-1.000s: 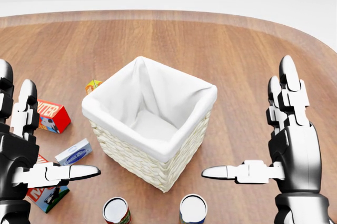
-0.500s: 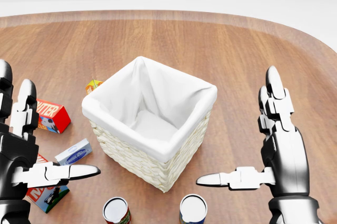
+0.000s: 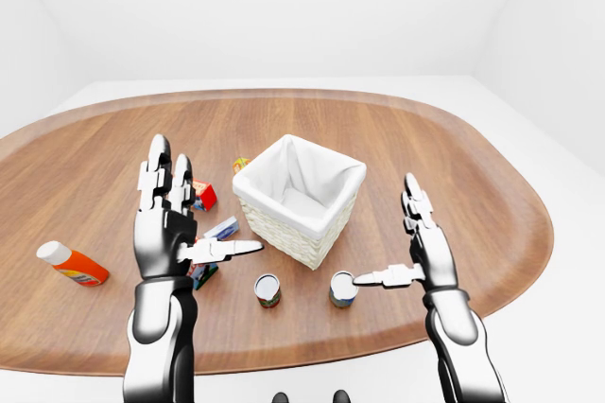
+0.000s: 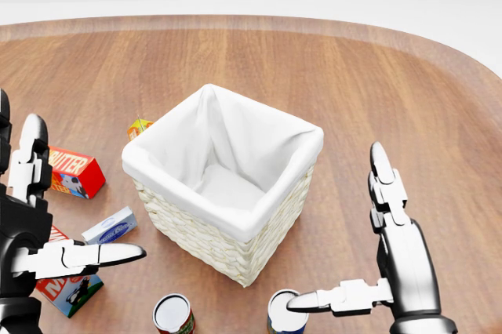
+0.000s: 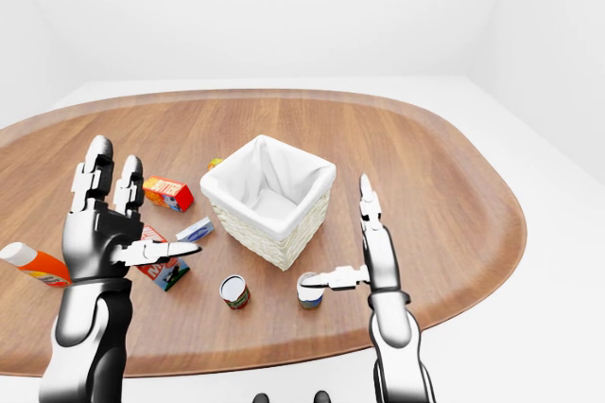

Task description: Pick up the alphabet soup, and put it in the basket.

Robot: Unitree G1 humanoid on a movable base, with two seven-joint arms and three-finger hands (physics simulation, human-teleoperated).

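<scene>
We have two upright cans on the table's near edge, near the basket (image 3: 300, 197). We judge the alphabet soup (image 3: 342, 289) to be the right-hand one, though no label is readable. Our right hand (image 3: 423, 254) is released, fingers pointing up, and its thumb (image 4: 325, 301) reaches left over the can's top, so the can lies just left of the palm, its long axis vertical. Our left hand (image 3: 168, 225), also open and empty, is well apart from it, beyond the other can (image 3: 267, 289).
</scene>
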